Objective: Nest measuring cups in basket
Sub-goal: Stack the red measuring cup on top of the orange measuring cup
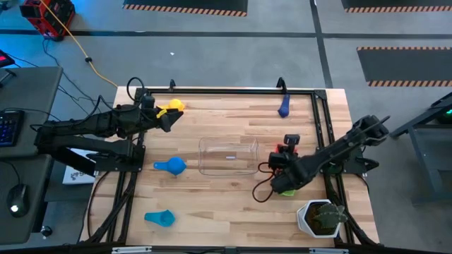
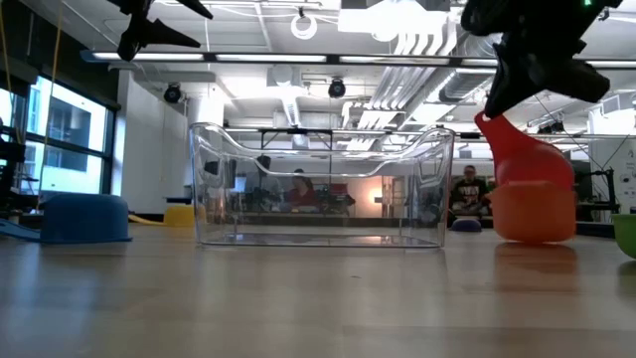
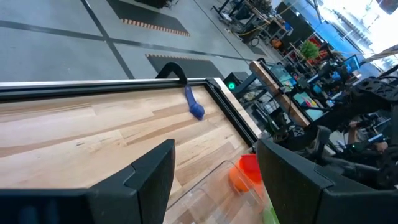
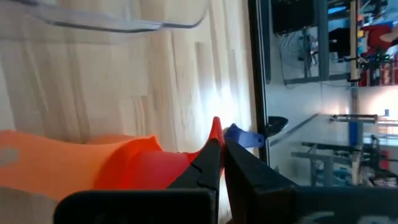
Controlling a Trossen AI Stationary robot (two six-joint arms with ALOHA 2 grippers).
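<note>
The clear basket stands mid-table. To its right, my right gripper is shut on the red cup, whose bowl sits tilted in the orange cup. The green cup lies just nearer, under the arm. My left gripper hovers open above the table beside the yellow cup, touching nothing. The dark blue cup lies at the far edge. The blue cup lies left of the basket, and the light blue cup lies near the front left. My right gripper pinches the red cup's handle between its two shut fingers, coming slanting down from above. The handle rises to the fingers, while the red bowl rests tilted inside the orange cup, which stands on the table.
A white pot with a green plant stands at the front right corner, close to my right arm. A black rail frames the table. Bare wood lies in front of the basket and between it and the far edge. People sit in the room beyond.
</note>
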